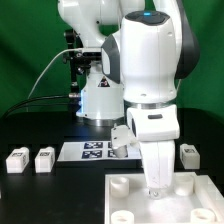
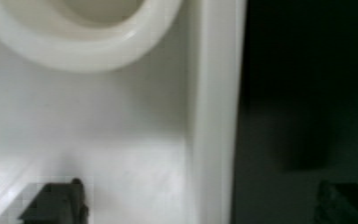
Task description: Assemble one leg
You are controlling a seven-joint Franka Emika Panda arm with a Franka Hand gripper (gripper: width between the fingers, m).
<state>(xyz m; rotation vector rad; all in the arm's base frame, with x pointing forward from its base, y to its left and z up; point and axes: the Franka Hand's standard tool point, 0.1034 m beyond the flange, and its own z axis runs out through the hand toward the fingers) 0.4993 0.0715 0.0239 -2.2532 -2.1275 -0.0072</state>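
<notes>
My gripper (image 1: 155,187) points straight down at the large white panel (image 1: 185,205) at the front. In the wrist view the gripper (image 2: 199,204) is open. One fingertip (image 2: 55,200) is over the panel's inner floor and the other is over the black table. The panel's raised rim (image 2: 213,110) runs between them, touching neither. A round corner socket (image 2: 96,22) lies ahead of the fingers. Two small white legs (image 1: 17,160) (image 1: 44,158) lie at the exterior view's left. A third leg (image 1: 188,153) lies at the right, behind the panel. Nothing is in the gripper.
The marker board (image 1: 92,151) lies flat on the black table in front of the robot base (image 1: 100,100). Two more round sockets (image 1: 120,187) (image 1: 122,214) sit on the panel's left side. Black cables run behind the base on the left.
</notes>
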